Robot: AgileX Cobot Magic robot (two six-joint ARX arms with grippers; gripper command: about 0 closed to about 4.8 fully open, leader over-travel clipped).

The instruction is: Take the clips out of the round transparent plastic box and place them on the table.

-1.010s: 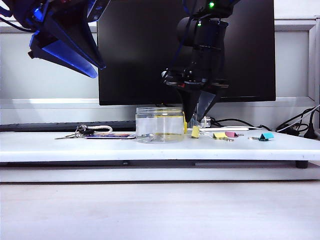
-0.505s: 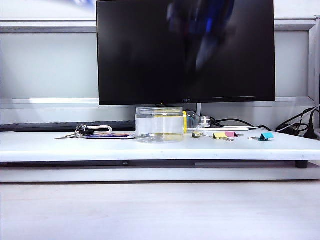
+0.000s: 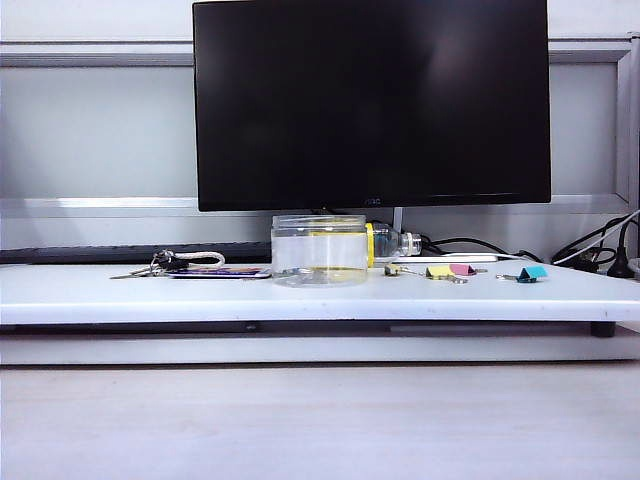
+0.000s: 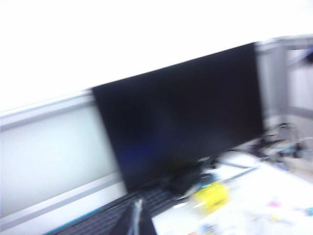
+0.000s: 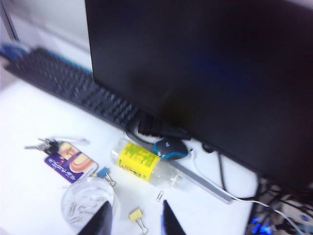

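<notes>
The round transparent plastic box stands on the white table below the monitor. In the right wrist view the box holds only thin silver wire shapes. A small yellow clip lies just right of the box, then a yellow clip and a pink clip. Neither arm shows in the exterior view. My right gripper hangs high over the table, open, with a yellow clip lying far below between its fingers. My left gripper is shut and empty, pointing at the monitor's foot in a blurred view.
A clear bottle with a yellow label lies behind the box. Keys with a tag lie left of it, a teal clip far right. A small blue clip sits by the box. A black monitor, keyboard, mouse and cables fill the back.
Both arms have lifted out of the exterior view. The yellow clip by the right gripper's tips now lies on the table right of the box. The left gripper has closed.
</notes>
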